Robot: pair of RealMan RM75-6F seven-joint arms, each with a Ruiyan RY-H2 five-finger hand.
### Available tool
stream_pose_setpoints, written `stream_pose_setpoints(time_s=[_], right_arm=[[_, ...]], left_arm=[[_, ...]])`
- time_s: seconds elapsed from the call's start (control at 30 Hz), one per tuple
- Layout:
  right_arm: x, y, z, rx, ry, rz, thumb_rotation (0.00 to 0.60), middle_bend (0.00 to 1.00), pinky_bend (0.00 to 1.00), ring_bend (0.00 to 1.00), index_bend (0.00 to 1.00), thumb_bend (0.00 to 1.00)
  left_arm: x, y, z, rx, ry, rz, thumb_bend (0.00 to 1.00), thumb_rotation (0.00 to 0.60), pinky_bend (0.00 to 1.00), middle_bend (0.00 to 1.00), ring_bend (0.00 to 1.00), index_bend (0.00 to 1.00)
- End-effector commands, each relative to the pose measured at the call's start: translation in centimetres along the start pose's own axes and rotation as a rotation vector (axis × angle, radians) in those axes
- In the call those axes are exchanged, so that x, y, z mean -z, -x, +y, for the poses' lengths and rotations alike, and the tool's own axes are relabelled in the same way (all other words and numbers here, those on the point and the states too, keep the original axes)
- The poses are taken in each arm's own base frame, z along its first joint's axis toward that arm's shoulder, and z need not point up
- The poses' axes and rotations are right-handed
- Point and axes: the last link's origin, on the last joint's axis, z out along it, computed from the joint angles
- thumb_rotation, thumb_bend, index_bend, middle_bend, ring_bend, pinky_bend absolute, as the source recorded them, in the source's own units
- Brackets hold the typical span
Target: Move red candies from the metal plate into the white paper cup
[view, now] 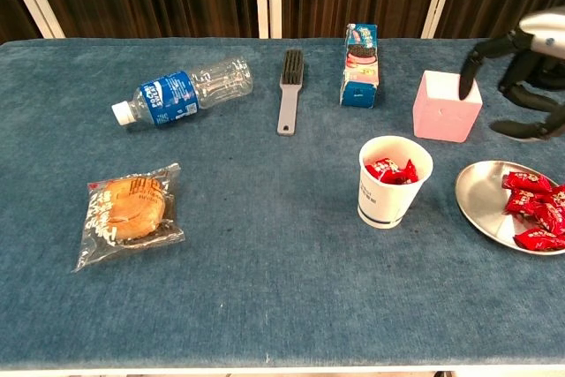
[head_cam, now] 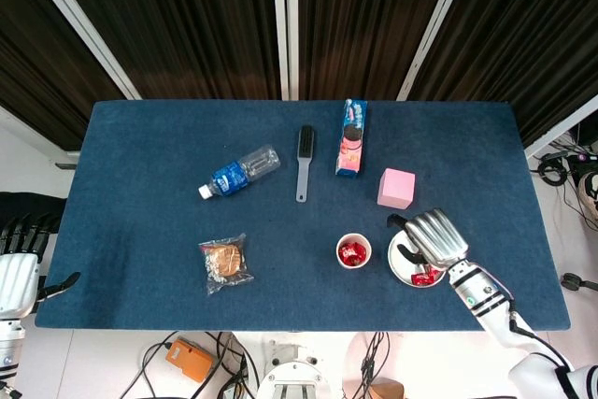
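Two candies point(view: 391, 169) sit in the cup point(view: 393, 183), just left of the plate point(view: 481, 200). More candies point(view: 534, 209) lie on the plate's right half. The right hand point(head_cam: 434, 237) hovers over the plate, fingers spread, grasping nothing. Far left of the cup, off the table, the left hand point(head_cam: 17, 273) hangs released.
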Motion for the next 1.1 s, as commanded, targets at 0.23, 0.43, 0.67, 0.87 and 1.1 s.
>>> stream_pose_setpoints(time_s=[0.23,0.43,0.67,0.87,1.1], right_arm=[[3.2,3.3,3.6,0.131,0.143,-0.149,0.600,0.90,1.00,1.00,0.48,0.40],[3.6,5.0,4.3,0.145,0.174,-0.222,0.600,0.90,1.00,1.00,0.49,0.38],[3.0,6.3,4.1,0.154,0.161,-0.261,0.600,0.90,1.00,1.00,0.50,0.38],[2.4,6.7,3.8,0.166,0.148,-0.266,0.600,0.90,1.00,1.00,0.50,0.38],[2.4,7.0,3.9,0.172,0.154,-0.278,0.600,0.90,1.00,1.00,0.50,0.38]], left_arm=[[0.1,0.0,0.2,0.002,0.006,0.000,0.00,0.600,0.00,0.11,0.00,0.12],[0.3,0.1,0.1,0.003,-0.001,-0.002,0.00,0.600,0.00,0.11,0.00,0.12],[0.3,0.1,0.1,0.003,0.000,-0.002,0.00,0.600,0.00,0.11,0.00,0.12],[0.4,0.1,0.0,0.002,-0.007,-0.003,0.00,0.600,0.00,0.11,0.00,0.12],[0.4,0.2,-0.2,0.003,-0.015,-0.006,0.00,0.600,0.00,0.11,0.00,0.12]])
